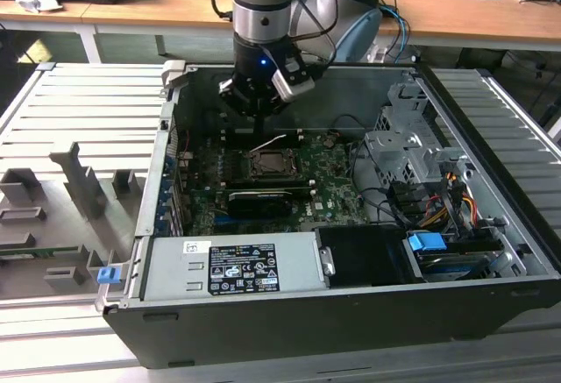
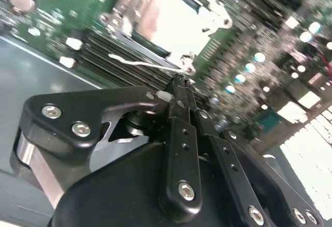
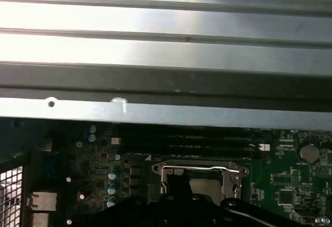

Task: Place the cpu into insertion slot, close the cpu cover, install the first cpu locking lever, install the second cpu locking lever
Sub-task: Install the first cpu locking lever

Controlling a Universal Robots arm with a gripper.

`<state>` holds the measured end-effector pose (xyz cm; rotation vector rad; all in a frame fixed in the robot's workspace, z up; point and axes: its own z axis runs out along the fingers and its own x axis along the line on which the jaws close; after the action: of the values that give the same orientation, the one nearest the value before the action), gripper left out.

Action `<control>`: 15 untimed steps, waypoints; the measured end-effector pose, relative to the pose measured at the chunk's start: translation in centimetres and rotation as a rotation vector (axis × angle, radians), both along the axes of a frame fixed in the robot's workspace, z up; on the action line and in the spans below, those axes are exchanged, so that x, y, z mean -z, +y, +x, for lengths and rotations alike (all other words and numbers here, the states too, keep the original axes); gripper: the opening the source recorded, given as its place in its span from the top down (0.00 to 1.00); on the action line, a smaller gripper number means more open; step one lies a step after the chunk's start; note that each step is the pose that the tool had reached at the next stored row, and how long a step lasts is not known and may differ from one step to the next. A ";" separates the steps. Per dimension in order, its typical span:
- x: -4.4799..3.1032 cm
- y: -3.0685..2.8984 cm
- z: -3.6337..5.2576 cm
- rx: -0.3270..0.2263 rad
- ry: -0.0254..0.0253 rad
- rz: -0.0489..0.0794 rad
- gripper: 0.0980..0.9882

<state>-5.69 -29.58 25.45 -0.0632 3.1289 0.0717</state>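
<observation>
Here, in the exterior view, the gripper (image 1: 261,105) hangs inside the open case (image 1: 491,216), just above the far side of the socket (image 1: 272,165) on the green board (image 1: 333,181). The socket sits mid-board with a thin lever (image 1: 267,145) sticking up at its far edge, so locking is apparently unfinished. A long black card (image 1: 259,201) lies just on the near side of it.

In the second wrist view, the fingers (image 2: 179,107) are pressed together with no gap between them and nothing visibly pinched. Their tip sits right by a thin wire lever (image 2: 140,62) running along the socket's edge; whether it touches the wire I cannot tell. Beyond it a pale square face, probably the cpu (image 2: 174,22), shows inside the cover (image 2: 207,16), which seems to lie down over it.

In the first wrist view, the cover (image 3: 199,171) frames the socket, with a bright lever (image 3: 197,168) lying across it. The dark finger tip (image 3: 176,183) stands right at that frame, a closed, narrow tip suiting a push on a wire rather than a grasp.
</observation>
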 end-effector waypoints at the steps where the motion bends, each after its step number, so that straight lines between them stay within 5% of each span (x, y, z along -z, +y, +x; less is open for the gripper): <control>1: 0.03 0.00 0.46 0.000 0.0004 0.000 0.99; 6: 0.32 0.00 0.90 0.000 0.0003 0.036 0.99; 9: 0.69 -0.01 0.90 0.000 -0.0037 0.036 0.99; 15: 1.81 -0.01 1.07 0.000 -0.0037 0.036 0.99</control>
<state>-4.61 -29.58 23.64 -0.0631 3.1227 0.1278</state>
